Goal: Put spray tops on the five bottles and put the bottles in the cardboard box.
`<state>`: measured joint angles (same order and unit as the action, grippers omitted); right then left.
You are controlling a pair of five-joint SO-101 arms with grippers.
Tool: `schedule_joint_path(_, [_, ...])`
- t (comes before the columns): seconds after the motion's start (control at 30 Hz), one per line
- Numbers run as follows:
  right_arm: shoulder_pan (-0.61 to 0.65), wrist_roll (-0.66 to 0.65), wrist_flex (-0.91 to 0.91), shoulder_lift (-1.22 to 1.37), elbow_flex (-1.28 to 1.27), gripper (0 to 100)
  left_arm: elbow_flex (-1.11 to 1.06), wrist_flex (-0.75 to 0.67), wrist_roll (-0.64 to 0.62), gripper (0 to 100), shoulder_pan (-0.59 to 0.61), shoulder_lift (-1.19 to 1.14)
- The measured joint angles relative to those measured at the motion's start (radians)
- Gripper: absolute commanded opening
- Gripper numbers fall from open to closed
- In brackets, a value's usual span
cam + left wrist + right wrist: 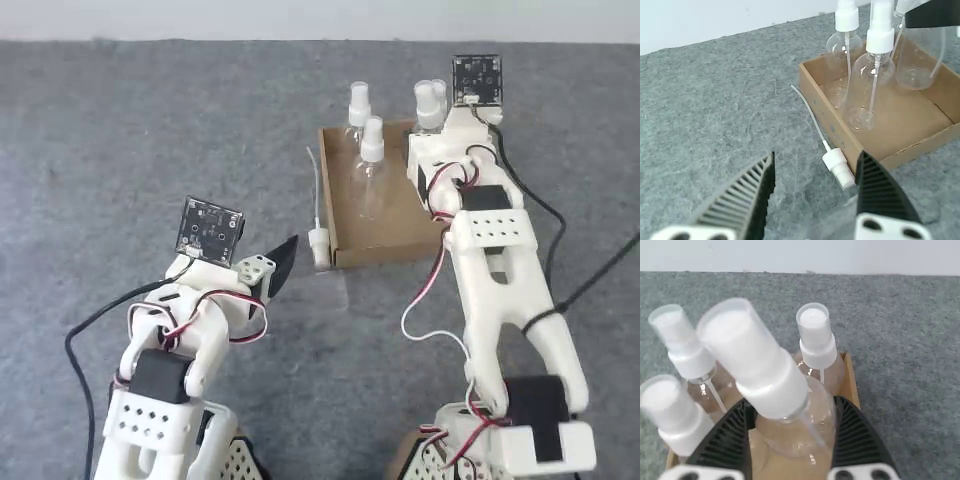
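Now one bottle (pixel 795 432) with its top on is squeezed in the right gripper (pixel 792 410) at the cardboard box's (pixel 390 256) far right corner. A loose spray top (pixel 320 246) lies by the box's near left corner, beside the part-open, empty left gripper (pixel 816 156).

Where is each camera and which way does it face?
High view: fixed above the table, looking down; left arm, right arm and cardboard box show.
Left wrist view: on the left arm, facing past the open left gripper to the loose spray top beside the box.
Right wrist view: on the right arm, looking down over the right gripper, shut on a bottle at the box.
Shared: all show the box.
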<state>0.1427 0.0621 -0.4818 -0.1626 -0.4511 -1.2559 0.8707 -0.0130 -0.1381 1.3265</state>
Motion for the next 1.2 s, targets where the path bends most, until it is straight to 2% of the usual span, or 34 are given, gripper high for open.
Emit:
schedule_joint_path(0.2, [0.0,0.066,0.061,0.081,-0.003,0.6,0.0,0.0,0.0,24,0.0,0.0])
schedule_joint_path(0.47, [-0.014,0.071,0.189,0.107,-0.101,0.6,0.0,0.0,0.0,24,0.0,0.0])
schedule_joint_path(0.77, [-0.035,0.08,0.204,0.107,-0.12,1.2,0.0,0.0,0.0,24,0.0,0.0])
schedule_joint_path(1.03, [-0.035,0.083,0.204,0.107,-0.149,17.0,0.0,0.0,0.0,24,0.0,0.0])
schedule_joint_path(1.2, [-0.029,0.083,0.206,0.107,-0.155,23.5,0.0,0.0,0.0,24,0.0,0.0])
